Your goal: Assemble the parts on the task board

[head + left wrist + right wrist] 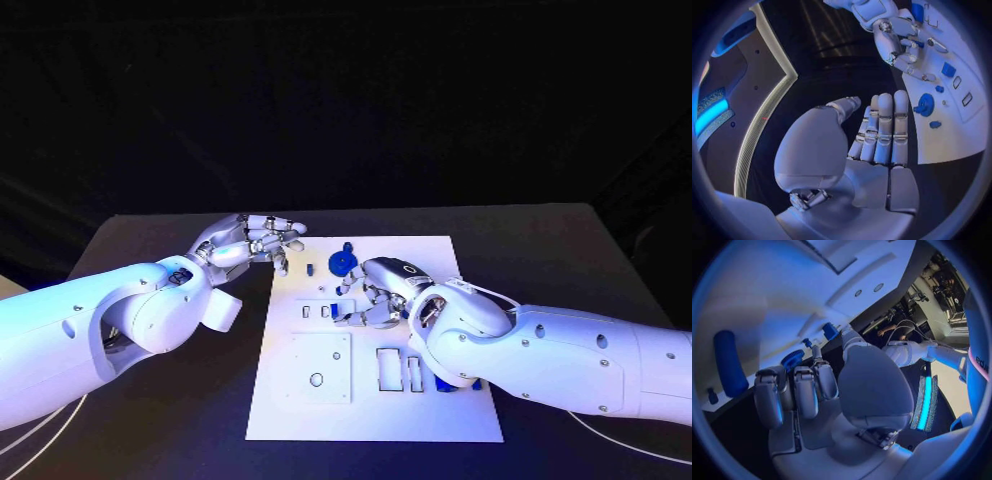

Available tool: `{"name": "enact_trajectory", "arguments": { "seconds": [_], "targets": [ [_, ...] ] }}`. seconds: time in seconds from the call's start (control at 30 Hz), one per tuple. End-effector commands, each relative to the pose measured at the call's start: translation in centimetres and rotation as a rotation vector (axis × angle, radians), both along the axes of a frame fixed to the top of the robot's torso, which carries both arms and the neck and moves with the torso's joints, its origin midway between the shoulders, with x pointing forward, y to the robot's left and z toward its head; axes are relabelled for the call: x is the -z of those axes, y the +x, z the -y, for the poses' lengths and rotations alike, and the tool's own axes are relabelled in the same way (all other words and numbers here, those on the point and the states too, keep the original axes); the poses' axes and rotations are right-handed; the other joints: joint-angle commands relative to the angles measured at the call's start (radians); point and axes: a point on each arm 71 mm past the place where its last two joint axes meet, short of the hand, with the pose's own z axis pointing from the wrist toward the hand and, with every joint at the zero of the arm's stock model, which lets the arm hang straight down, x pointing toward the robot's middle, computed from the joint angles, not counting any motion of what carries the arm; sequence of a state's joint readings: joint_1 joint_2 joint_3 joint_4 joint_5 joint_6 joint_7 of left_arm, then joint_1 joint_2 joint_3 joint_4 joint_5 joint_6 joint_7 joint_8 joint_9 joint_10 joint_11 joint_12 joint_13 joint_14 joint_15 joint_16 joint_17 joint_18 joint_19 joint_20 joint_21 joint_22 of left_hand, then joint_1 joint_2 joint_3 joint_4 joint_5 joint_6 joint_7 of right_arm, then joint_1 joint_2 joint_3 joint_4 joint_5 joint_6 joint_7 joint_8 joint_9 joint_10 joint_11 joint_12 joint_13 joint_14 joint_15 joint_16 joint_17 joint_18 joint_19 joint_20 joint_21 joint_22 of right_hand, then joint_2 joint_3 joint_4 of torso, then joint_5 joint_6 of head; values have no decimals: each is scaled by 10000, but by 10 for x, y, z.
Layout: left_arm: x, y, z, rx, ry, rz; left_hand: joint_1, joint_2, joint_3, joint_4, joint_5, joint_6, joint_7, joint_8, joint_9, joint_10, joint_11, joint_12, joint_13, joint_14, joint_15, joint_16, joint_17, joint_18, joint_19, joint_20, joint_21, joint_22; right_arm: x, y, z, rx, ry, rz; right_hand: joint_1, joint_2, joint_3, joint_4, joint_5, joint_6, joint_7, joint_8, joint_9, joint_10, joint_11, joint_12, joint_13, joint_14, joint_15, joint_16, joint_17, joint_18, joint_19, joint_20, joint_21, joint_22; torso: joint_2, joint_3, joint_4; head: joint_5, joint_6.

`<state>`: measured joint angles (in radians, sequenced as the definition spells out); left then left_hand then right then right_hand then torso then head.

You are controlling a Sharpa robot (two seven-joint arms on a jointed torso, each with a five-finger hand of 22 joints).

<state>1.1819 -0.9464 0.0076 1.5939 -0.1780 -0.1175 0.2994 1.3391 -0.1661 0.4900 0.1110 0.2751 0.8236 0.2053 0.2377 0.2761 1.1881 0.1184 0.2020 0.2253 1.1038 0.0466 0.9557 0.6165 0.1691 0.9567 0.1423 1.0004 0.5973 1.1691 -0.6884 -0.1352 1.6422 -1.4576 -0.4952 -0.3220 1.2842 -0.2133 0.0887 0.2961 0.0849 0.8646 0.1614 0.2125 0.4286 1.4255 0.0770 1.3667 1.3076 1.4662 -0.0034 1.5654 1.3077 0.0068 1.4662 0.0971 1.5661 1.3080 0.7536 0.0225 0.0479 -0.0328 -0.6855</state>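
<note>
Right robot hand (372, 292) lowered over the middle of the task board (469, 420), fingers curled down toward the surface; whether anything is clasped, cannot tell. Small blue part (335, 311) just beside its fingertips, on the board. Round blue part with a knobbed outline (343, 263) near the same hand, toward the board's far edge, apart from the fingers. Long blue bar (727, 362) seen close by in the right wrist view, lying flat on the board.

Left robot hand (257, 240) hovering off the board's far left corner, over the black worktop (577, 240), fingers spread apart and holding nothing; in the left wrist view its fingers (882, 130) extended side by side, thumb separate. Round blue part well apart from this hand, across the board's edge.
</note>
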Motion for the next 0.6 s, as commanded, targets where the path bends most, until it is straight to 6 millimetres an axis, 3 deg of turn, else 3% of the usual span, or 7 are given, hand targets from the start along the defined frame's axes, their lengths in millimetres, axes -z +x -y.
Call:
{"name": "enact_trajectory", "arguments": {
  "seconds": [0.03, 0.07, 0.13, 0.2, 0.33, 0.43, 0.6],
  "targets": [
    [3, 0, 2, 410, 623, -96, -29, 40, -397, -109, -10, -270, -30, 320, 216, -223, -72, 1146, 846, 100, -76, 312, 180, 146, -30, 1, 115, 42, -12, -3, 4, 62, 1007, 137, -129, 11, -117, 3, -31, -119, 7, -66, -21, -113, 19, -69, 1068, 1046, 80, 54, 2631, -68, 1046, 90, 47, 2628, -42, -23, -41, 7, 22],
    [4, 0, 2, 429, 815, -127, -81, 113, -692, -88, 36, -455, -62, 888, 554, -1020, -102, 2711, 2066, 182, -176, 790, 515, 121, 30, -44, 322, 132, -16, -4, 6, 77, 1199, 210, -145, 7, -142, 4, -31, -132, 12, -66, -24, -111, 23, -64, 1071, 1045, 84, 53, 2628, -68, 1046, 94, 47, 2628, -49, -21, -45, 18, 21],
    [7, 2, 2, 483, 1319, -171, -209, 162, -780, 88, 21, -562, -127, 1429, 837, -1447, -134, 4027, 2951, 793, -103, 1713, 1724, 100, 187, -65, 650, 456, -24, -4, 12, 84, 1626, 347, -176, -2, -193, 7, -33, -154, 21, -65, -27, -124, 32, -75, 1059, 1043, 92, 49, 2620, -68, 1046, 102, 47, 2628, -71, -17, -44, 40, 2],
    [10, 2, 4, 645, 1909, -225, -546, 150, -1034, 458, 57, -316, -389, 2189, 1223, -1326, -359, 5423, 3751, 2417, -299, 3639, 4407, -178, 1378, -186, 1817, 2103, -32, -5, 18, 100, 2110, 381, -178, 27, -196, 5, -26, -155, 22, -58, -27, -123, 34, -71, 1060, 1041, 96, 47, 2614, -68, 1046, 106, 47, 2628, -112, -23, -51, 65, -27],
    [17, 2, 10, 1142, 3372, -317, -1185, 173, -1525, 1472, 64, -675, -513, 3256, 1859, -1476, -478, 7012, 4528, 3715, -387, 5230, 7099, -467, 2497, -329, 2929, 3761, -42, -2, 34, 166, 3113, -94, -24, 346, -50, -13, 213, -79, 4, 69, -5, -186, 20, -124, 1003, 1035, 94, 35, 2588, -68, 1046, 122, 47, 2628, -148, -44, -37, 104, -40],
    [23, 1, 13, 1466, 4490, -505, -1467, 300, -1767, 1790, 56, -813, -580, 3711, 2117, -1259, -508, 7703, 4967, 3961, -438, 5486, 7665, -563, 2834, -377, 3241, 4275, -46, 0, 43, 266, 3711, -432, 39, 514, -194, -35, 1331, -55, -20, 196, 15, -229, -1, -140, 971, 1038, 72, 40, 2599, -60, 1031, 108, 13, 2611, -182, -45, -63, 129, -108],
    [25, 4, 19, 1746, 5931, -898, -1375, 493, -1826, 1759, 114, -375, -915, 4484, 2543, -146, -801, 9048, 6360, 4301, -687, 5775, 8397, -672, 3281, -572, 3581, 4870, -53, 8, 59, 816, 4685, -620, 321, 751, -145, -70, 1838, 47, -71, 362, 49, -196, -46, -81, 992, 1033, 37, 32, 2581, -61, 1033, 78, 18, 2614, -237, -32, -66, 247, -170]
  ]
}}
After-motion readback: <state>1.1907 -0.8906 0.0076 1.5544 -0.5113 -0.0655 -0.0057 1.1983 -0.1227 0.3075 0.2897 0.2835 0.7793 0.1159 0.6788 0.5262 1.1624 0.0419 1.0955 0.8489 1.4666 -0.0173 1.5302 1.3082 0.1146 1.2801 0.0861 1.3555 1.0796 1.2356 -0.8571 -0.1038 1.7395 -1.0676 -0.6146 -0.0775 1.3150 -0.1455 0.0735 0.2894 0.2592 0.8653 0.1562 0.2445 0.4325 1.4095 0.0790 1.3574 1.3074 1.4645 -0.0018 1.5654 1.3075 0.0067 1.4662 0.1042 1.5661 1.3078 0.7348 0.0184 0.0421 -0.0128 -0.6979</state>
